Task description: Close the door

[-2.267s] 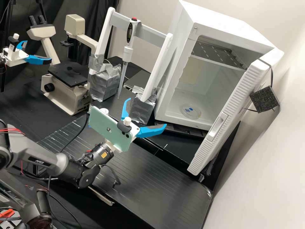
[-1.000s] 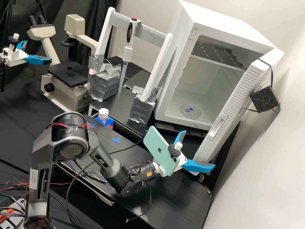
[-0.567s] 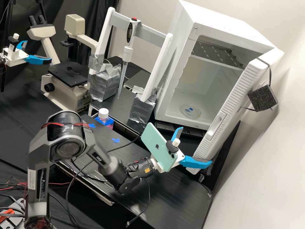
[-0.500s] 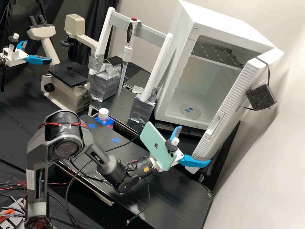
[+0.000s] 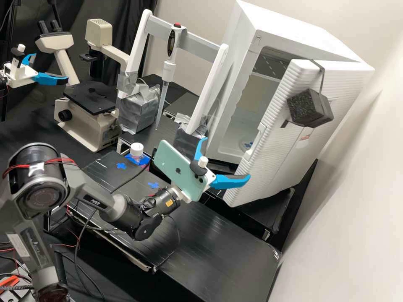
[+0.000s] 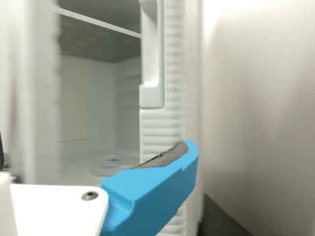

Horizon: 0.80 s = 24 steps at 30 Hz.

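The gripper (image 5: 226, 158) stands open before the white incubator (image 5: 216, 144), its two blue fingers spread wide with nothing gripped. The incubator's door (image 5: 289, 157) hangs partly open, its ribbed free edge angled out over the bench. One finger's tip overlaps the lower free corner of the door, at its outer side. In the wrist view, the gripper (image 6: 93, 153) has that blue finger across the ribbed edge of the door (image 6: 160, 129), below the recessed handle (image 6: 151, 59). Whether finger and door touch I cannot tell for certain.
A wall (image 5: 348, 218) runs close along the door's outer side. To the left are a pipette (image 5: 168, 71) on a white frame, a microscope (image 5: 90, 113) and a capped bottle (image 5: 136, 151). A dark block (image 5: 308, 108) hangs on the door by a strap.
The door has swung partway toward the incubator, covering more of its opening. After going right to the door's outer corner, the gripper has moved back left along with the door's edge, fingers still apart.
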### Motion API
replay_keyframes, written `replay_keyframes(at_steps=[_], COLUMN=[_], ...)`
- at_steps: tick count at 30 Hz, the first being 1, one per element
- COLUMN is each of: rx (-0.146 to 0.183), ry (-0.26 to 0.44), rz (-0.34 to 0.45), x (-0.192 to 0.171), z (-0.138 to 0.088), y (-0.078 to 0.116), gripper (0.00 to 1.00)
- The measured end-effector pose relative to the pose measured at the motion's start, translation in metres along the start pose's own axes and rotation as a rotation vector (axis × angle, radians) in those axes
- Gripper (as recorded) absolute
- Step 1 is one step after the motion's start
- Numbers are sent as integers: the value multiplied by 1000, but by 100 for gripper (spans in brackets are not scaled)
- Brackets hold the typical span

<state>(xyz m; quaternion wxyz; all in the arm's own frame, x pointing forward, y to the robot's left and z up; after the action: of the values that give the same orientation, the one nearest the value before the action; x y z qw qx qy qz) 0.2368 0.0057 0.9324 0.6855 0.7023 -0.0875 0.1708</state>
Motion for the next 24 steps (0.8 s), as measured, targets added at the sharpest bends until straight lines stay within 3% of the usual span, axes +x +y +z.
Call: replay_keyframes(at_steps=[6,12,18,24], rx=[16,37,50,65], ry=[131,187,188,127], rz=[-43,-122,-144,-72], x=[-2,3,0,-27], z=[-26,-36,-35,-28], y=[-13,-28,-29,-10], gripper=[100,100,100,100])
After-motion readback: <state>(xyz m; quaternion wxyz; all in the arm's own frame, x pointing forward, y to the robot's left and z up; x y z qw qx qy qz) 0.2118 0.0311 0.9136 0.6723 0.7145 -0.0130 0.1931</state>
